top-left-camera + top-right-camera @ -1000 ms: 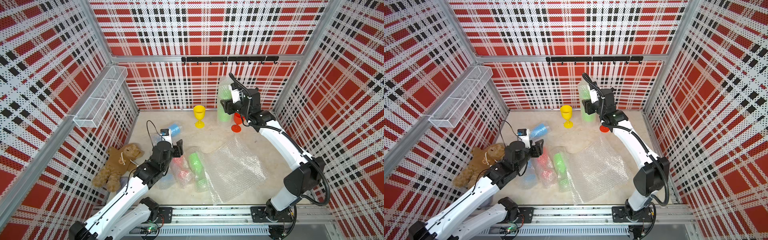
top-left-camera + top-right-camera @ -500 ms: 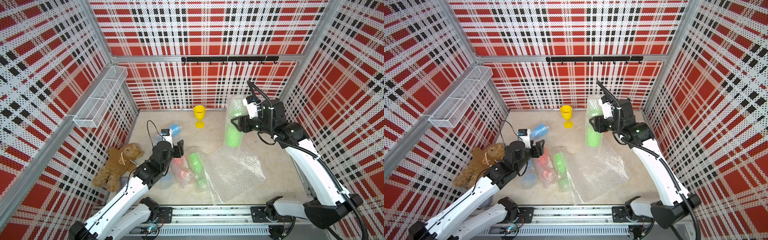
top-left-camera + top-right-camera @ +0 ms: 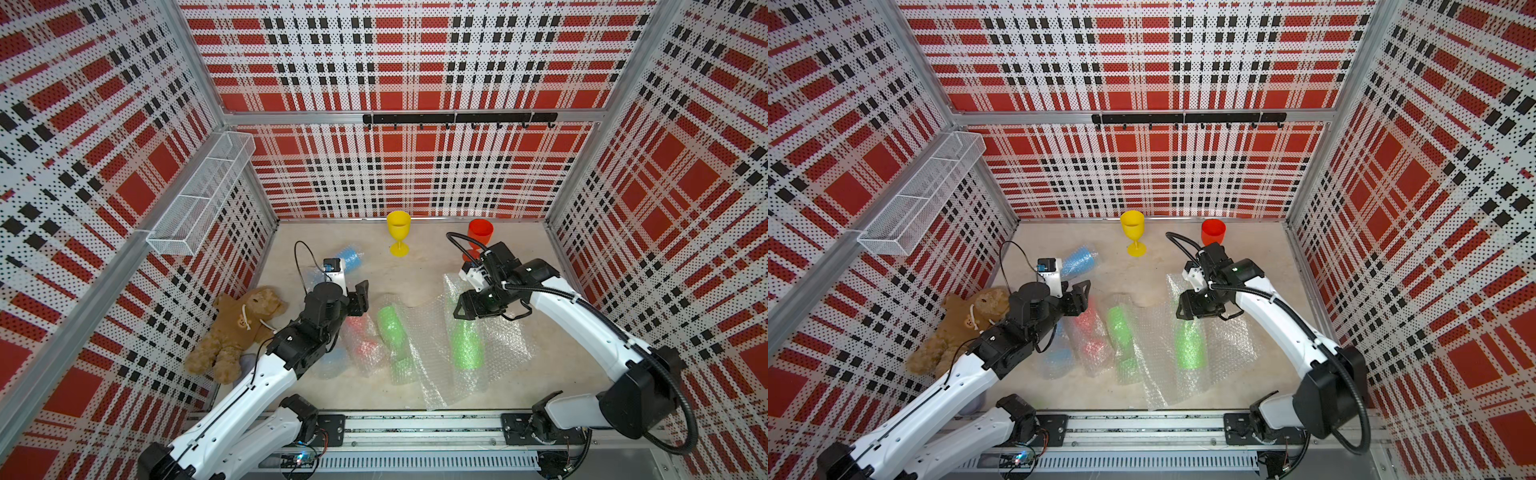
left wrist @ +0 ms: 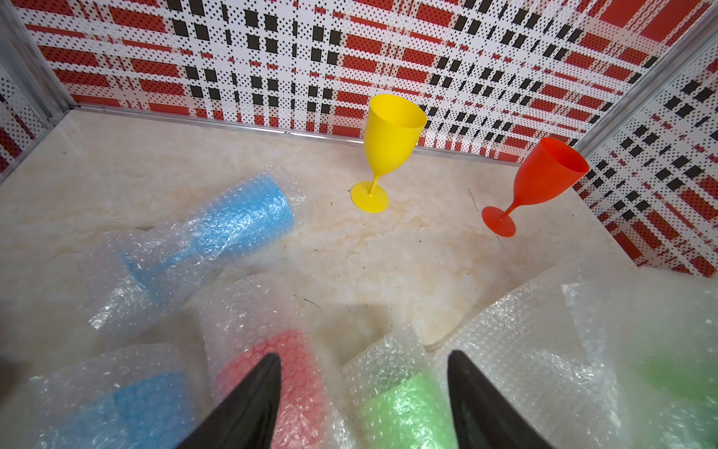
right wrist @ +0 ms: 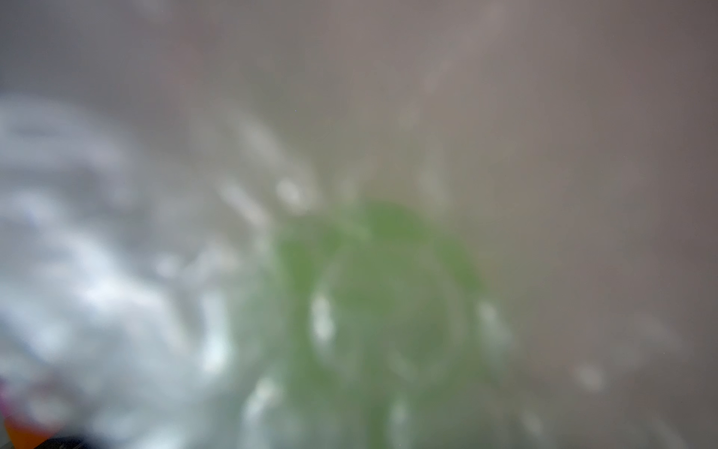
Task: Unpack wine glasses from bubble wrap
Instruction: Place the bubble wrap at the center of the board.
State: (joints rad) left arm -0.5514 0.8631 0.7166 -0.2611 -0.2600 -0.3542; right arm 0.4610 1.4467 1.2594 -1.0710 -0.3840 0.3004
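Observation:
My right gripper (image 3: pixel 462 309) is shut on the upper end of a green wine glass (image 3: pixel 467 345) rolled in bubble wrap, which reaches down onto a loose bubble wrap sheet (image 3: pixel 509 345). The right wrist view is only a blur of green glass (image 5: pixel 373 291) and wrap. My left gripper (image 4: pixel 363 359) is open and empty, well above a wrapped red glass (image 4: pixel 295 369) and a wrapped green glass (image 4: pixel 408 412). Two wrapped blue glasses (image 4: pixel 233 221) (image 4: pixel 128 408) lie to the left. A bare yellow glass (image 3: pixel 398 226) and a bare red glass (image 3: pixel 480 232) stand upright at the back.
A brown teddy bear (image 3: pixel 239 324) lies by the left wall, with a grey cloth (image 3: pixel 247 361) under its leg. A white wire basket (image 3: pixel 199 199) hangs on the left wall. A black hook rail (image 3: pixel 457 118) runs along the back wall.
The right arm carried the wrapped green glass from the back, beside the red glass, forward and down onto the loose sheet. The left arm has not moved.

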